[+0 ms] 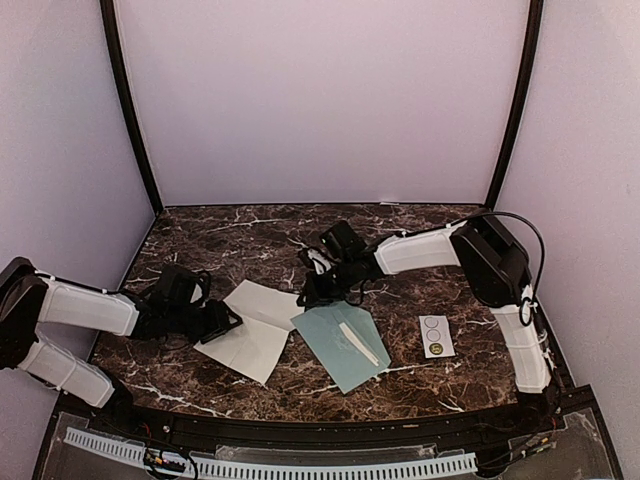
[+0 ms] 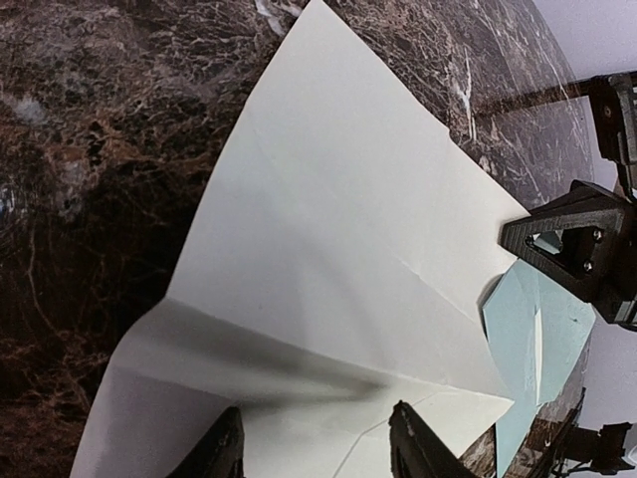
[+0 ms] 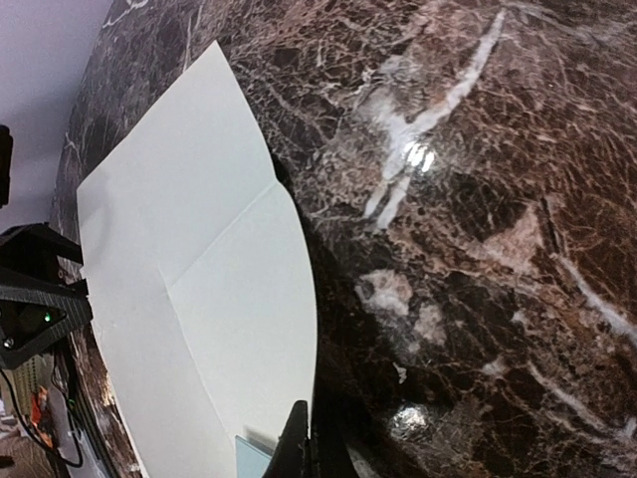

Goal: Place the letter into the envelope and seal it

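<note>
Top external view: the letter [image 1: 255, 335] lies flat-ish on the marble table [image 1: 250, 240], left of centre, with the envelope [image 1: 335, 350] just beside it on the right, their edges meeting or overlapping. A small white strip [image 1: 436, 336] printed with circles sits further right, apart from both. The left claw [image 1: 228, 322] reaches in at the letter's left edge, and the right claw [image 1: 308, 297] comes down at its far right corner, near the top of the envelope. Left wrist view: the two fingers [image 2: 221, 453] are spread, with the creased sheet running across the gap between them and buckled upward there; whether either finger actually touches the paper is hard to say. The other arm's black tip sits at the sheet's right edge, with the envelope below it. Right wrist view: the fingertips [image 3: 299, 443] are pressed together and seem to nip the letter's edge, which curls up off the table with a shadow beneath, a sliver of envelope showing beside them.
</note>
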### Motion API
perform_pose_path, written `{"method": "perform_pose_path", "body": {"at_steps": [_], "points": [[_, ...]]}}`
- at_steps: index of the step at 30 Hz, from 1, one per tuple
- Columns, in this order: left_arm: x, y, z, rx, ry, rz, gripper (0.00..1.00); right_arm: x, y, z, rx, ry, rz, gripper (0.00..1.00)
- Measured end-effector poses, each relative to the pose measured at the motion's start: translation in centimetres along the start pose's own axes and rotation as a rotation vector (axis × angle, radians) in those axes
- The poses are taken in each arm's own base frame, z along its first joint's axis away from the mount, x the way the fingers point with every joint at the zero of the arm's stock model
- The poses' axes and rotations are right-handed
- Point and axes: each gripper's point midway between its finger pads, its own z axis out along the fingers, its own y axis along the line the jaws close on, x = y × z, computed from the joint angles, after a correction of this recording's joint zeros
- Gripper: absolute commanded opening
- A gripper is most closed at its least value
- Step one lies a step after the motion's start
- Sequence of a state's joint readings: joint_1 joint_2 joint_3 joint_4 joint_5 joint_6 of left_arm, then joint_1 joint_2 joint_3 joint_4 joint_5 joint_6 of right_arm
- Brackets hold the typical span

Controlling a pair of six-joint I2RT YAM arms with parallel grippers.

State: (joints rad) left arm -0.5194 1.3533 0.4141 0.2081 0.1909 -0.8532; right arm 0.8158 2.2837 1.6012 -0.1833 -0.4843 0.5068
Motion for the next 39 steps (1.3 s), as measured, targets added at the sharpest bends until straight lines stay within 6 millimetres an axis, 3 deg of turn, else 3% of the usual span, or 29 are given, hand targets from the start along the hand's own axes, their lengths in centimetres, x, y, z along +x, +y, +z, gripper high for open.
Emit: {"method": "perform_pose_path", "body": {"at_steps": [6, 11, 14, 19, 23, 28, 34, 39], "points": [[-0.1, 0.4, -0.8, -0.02, -0.02, 0.0, 0.55, -0.1, 0.4, 0.0, -0.02, -0.003, -0.003, 0.0], [-2.1, -1.0, -4.1, -0.003, -0.132, 0.031, 0.68, -1.2, 2.1, -1.8, -0.037, -0.037, -0.031, 0.0], [-4.3, -3.1, -6.8, 0.037, -0.219, 0.061, 0.77, -2.6, 4.8, -5.0, -0.071, -0.097, -0.076, 0.0], [-7.6, -7.1, -11.1, 0.106, -0.337, 0.134, 0.85, -5.9, 11.7, -13.1, -0.171, -0.258, -0.218, 0.0], [-8.6, -8.9, -12.5, 0.131, -0.348, 0.194, 0.88, -6.6, 14.7, -16.8, -0.214, -0.326, -0.3, 0.0], [-9.0, -10.8, -13.2, 0.175, -0.339, 0.285, 0.9, -5.6, 16.2, -19.1, -0.24, -0.331, -0.371, 0.0], [-7.9, -13.6, -13.2, 0.316, -0.288, 0.408, 0.91, -3.2, 17.6, -21.1, -0.301, -0.297, -0.44, 0.0], [-7.1, -16.2, -13.9, 0.453, -0.275, 0.504, 0.92, -1.3, 20.1, -24.4, -0.389, -0.304, -0.52, 0.0]]}}
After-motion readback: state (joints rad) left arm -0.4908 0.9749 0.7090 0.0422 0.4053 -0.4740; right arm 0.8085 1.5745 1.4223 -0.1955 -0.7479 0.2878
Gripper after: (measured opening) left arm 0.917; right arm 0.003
